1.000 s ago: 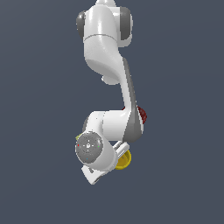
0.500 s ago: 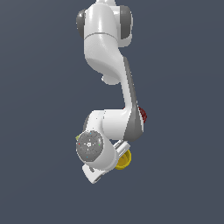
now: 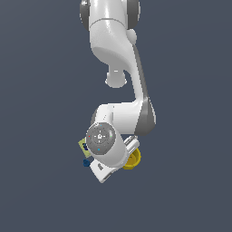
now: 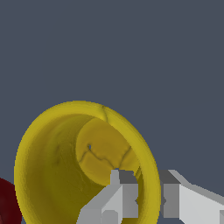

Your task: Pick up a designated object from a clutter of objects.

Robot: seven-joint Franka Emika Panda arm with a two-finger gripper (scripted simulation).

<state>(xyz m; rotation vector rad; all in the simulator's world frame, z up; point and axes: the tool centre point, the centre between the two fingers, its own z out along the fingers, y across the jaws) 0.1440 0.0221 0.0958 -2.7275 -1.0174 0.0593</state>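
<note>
I've got the claw (image 4: 146,192) straddling the near wall of the yellow cup (image 4: 65,162) — one finger inside, one outside, gap narrow and already clamped — so I'd keep squeezing squarely on the rim, clear of the red bowl (image 4: 6,203) beside it.

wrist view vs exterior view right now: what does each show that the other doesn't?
Wrist only: a close look into the yellow cup, the claw's hold with one finger inside the rim and one outside, and a sliver of the dark red bowl at the frame edge.

Exterior only: the whole arm, the yellowish square piece and the tiny blue object beside the wrist. The claw itself is partly hidden there.

Both: the yellow cup, though the exterior view catches only part of it, and the plain dark grey surface.
</note>
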